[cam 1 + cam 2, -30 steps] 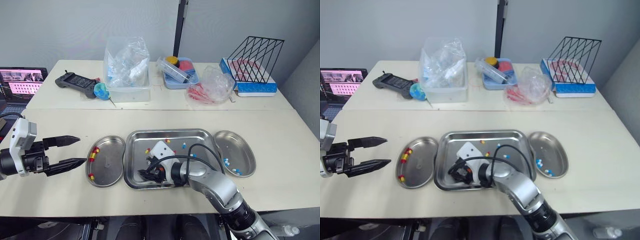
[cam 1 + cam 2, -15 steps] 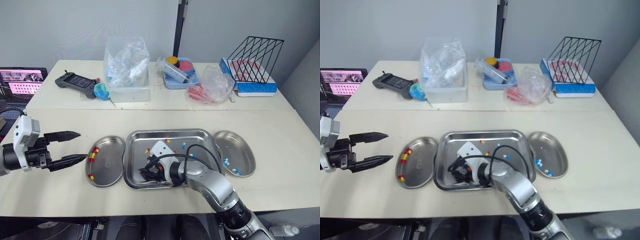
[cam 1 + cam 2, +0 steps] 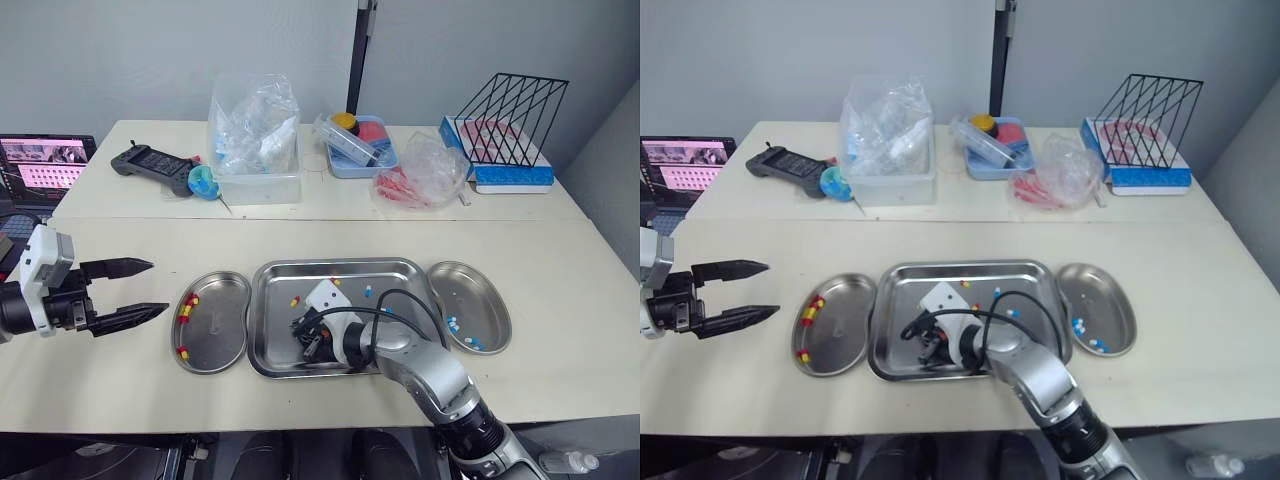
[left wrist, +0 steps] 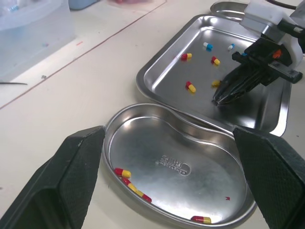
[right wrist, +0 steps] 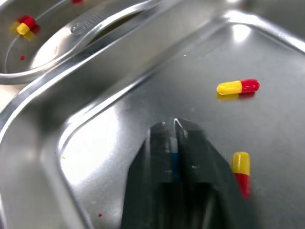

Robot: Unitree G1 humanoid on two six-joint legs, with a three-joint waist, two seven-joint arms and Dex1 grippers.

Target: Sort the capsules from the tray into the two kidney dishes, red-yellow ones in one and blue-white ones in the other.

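Observation:
The steel tray (image 3: 330, 266) lies between two kidney dishes. Several red-yellow capsules (image 3: 186, 309) lie in the left dish (image 3: 216, 338); a few blue-white capsules (image 3: 455, 324) lie in the right dish (image 3: 484, 292). My right gripper (image 3: 303, 334) is low in the tray's front left part, shut, with a blue sliver of a capsule (image 5: 175, 163) pinched between its fingers. Two red-yellow capsules (image 5: 238, 87) lie loose on the tray floor beside it. More capsules (image 3: 368, 291) lie farther back in the tray. My left gripper (image 3: 158, 286) hovers open, left of the left dish, holding nothing.
On the back table stand a clear bin of plastic bags (image 3: 255, 140), a blue tray of items (image 3: 358, 143), a black wire rack (image 3: 512, 120) and a controller (image 3: 150, 165). A laptop (image 3: 40, 165) sits at far left. Bare tabletop lies in front of the dishes.
My right gripper has gone from open to shut on the tray floor, its tips now a little farther back. My left arm drifted slightly left and back, still open.

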